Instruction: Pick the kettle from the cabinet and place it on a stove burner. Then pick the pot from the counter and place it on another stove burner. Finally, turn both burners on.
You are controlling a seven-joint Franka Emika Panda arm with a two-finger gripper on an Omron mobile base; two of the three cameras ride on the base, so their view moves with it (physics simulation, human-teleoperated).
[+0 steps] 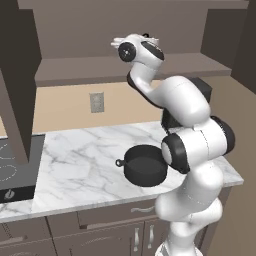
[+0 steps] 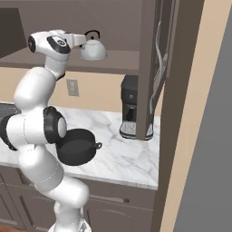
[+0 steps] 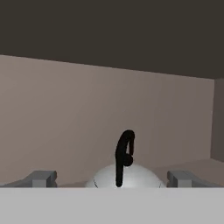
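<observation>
Open hand straddles the kettle; the cabinet back wall stands just beyond.

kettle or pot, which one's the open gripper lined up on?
The kettle, silver with a black arched handle, on the cabinet shelf: it sits between the open gripper's fingers. The dark pot sits down on the counter.

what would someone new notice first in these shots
The white arm reaches up into the cabinet, its open gripper right at the small silver kettle on the shelf, jaws either side of its black handle. Below, a dark pot sits on the marble counter, with a black coffee machine further right.
</observation>
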